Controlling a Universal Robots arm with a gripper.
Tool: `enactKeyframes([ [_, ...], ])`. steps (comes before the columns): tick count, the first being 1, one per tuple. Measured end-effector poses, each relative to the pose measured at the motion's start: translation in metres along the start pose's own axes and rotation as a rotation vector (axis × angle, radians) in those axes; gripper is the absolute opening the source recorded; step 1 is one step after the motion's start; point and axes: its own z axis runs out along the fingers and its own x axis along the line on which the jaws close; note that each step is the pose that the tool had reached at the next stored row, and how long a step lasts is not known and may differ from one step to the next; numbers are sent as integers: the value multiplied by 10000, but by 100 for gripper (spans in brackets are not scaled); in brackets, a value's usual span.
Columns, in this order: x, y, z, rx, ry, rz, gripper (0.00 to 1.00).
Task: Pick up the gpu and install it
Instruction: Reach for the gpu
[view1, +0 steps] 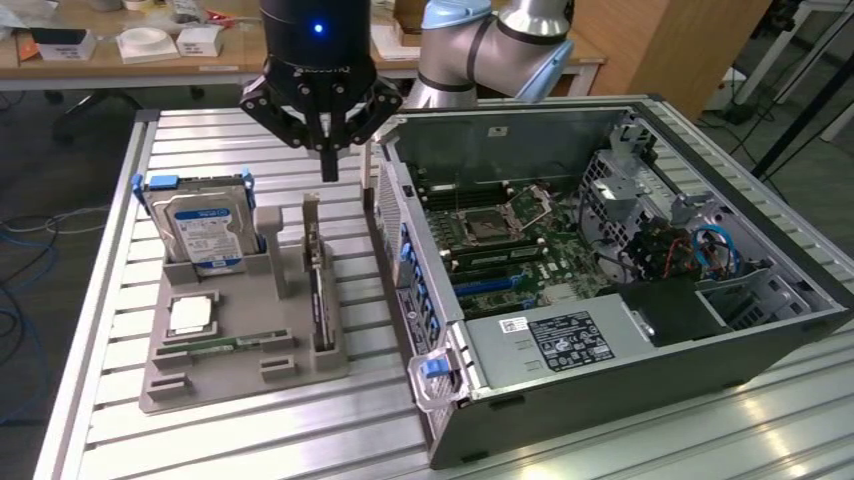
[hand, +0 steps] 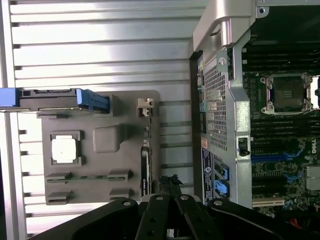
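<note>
On the counter (view1: 200, 445):
- 1 open computer tower case (view1: 627, 345), with 1 motherboard (view1: 514, 250) inside
- 1 grey parts holder (view1: 234, 378)

In the holder:
- 1 hard drive (view1: 203, 228) in a blue caddy
- 1 gpu (view1: 320, 300)
- 1 processor chip (view1: 191, 315)
- 1 green memory stick (view1: 218, 346)

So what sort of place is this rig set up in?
Probably a robotics lab or workshop bench for PC assembly: a slatted aluminium table, an open computer case with its motherboard bare, and a grey parts tray holding the gpu.
</note>
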Motion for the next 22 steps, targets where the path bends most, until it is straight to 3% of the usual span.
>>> enactKeyframes([
  [9, 63, -75, 2, -1, -1, 0, 11],
  [22, 198, -92, 9, -1, -1, 0, 11],
])
